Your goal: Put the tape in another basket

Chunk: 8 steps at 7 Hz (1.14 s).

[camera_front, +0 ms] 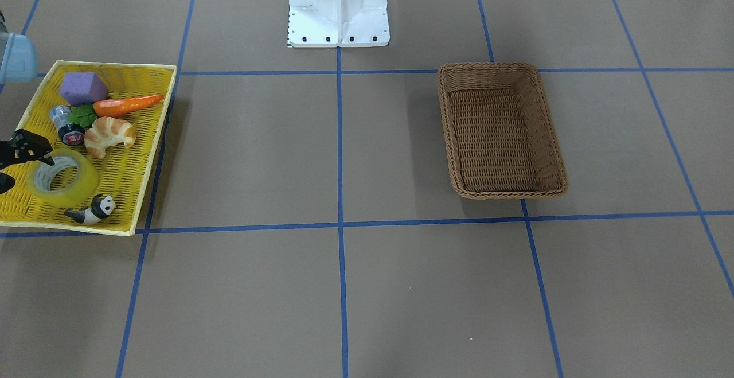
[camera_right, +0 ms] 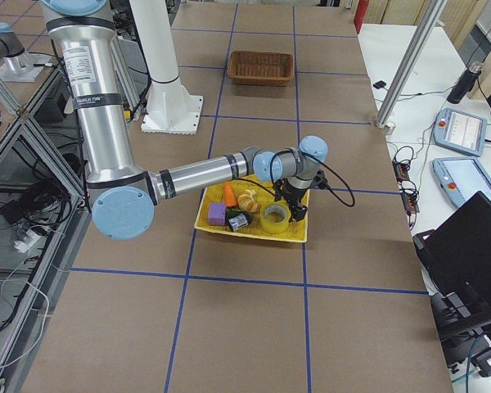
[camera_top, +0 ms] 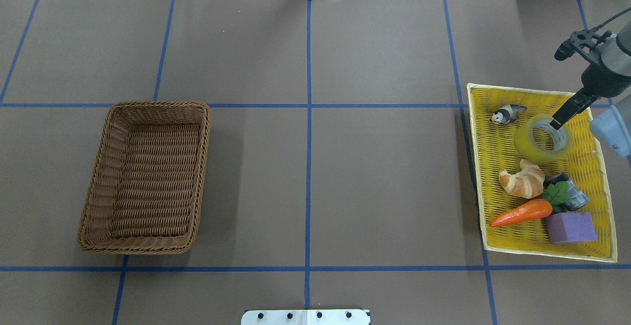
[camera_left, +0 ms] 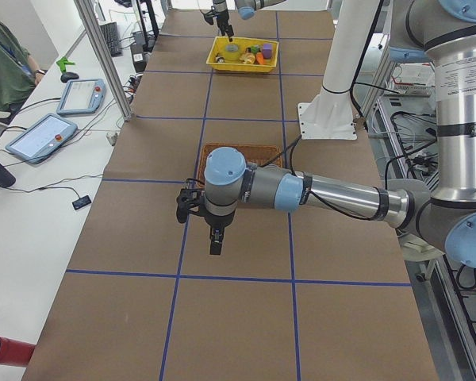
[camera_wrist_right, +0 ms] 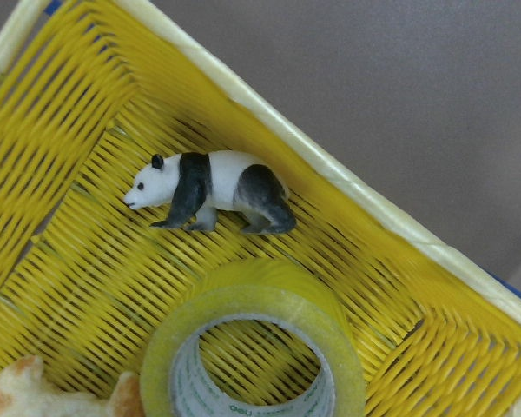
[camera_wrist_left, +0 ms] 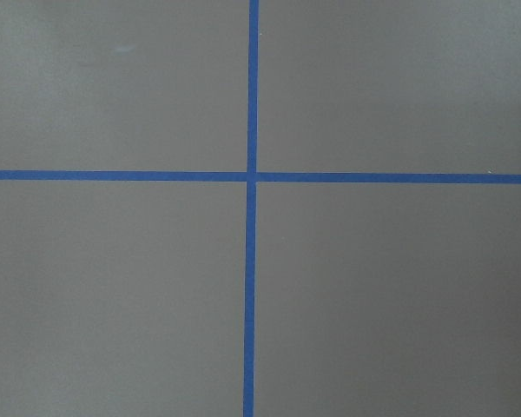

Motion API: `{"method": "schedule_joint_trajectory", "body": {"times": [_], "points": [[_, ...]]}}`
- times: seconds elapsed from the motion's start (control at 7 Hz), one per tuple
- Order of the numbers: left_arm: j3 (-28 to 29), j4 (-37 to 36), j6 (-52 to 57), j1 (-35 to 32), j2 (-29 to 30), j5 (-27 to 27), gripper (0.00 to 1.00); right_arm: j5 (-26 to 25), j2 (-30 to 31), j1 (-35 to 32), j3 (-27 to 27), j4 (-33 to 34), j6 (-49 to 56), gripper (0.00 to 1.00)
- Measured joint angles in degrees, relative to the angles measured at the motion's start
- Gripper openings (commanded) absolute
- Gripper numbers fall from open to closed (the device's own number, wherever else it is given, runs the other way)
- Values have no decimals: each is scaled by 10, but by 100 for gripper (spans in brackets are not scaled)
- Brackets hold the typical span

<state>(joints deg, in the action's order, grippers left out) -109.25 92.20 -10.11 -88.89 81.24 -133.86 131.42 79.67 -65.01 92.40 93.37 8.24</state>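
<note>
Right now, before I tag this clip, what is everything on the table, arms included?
tape roll: one, translucent yellow, flat in the tray
woven tray: one, yellow, on the robot's right
panda figurine: one, black-and-white, in tray beside tape
croissant: one, golden-brown, tray middle
carrot: one, orange with green leaves, beside croissant
block: one, purple, tray corner nearest robot
small cylinder: one, silvery, black-and-red end, between block and tape
wicker basket: one, brown, on the robot's left, nothing inside
table: one, brown, blue grid lines
right gripper: one, black, open, a finger above the tape's hole
left gripper: one, black, over bare table; open or shut unclear
</note>
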Motion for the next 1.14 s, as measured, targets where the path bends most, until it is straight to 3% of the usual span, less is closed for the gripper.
{"method": "schedule_joint_trajectory", "body": {"times": [0.29,0.43,0.57,0.71,1.14], "points": [[0,0,0,0,0,0,99,-1,-2,13,-32,0,13,100],[0,0,0,0,0,0,99,-2,-3,21,-43,0,14,80],[0,0,0,0,0,0,99,-3,-4,25,-51,0,15,29],[0,0,0,0,0,0,99,-3,-4,27,-54,-1,15,0],[-1,1,0,0,-1,-1,99,-2,-4,24,-49,-2,22,0]]}}
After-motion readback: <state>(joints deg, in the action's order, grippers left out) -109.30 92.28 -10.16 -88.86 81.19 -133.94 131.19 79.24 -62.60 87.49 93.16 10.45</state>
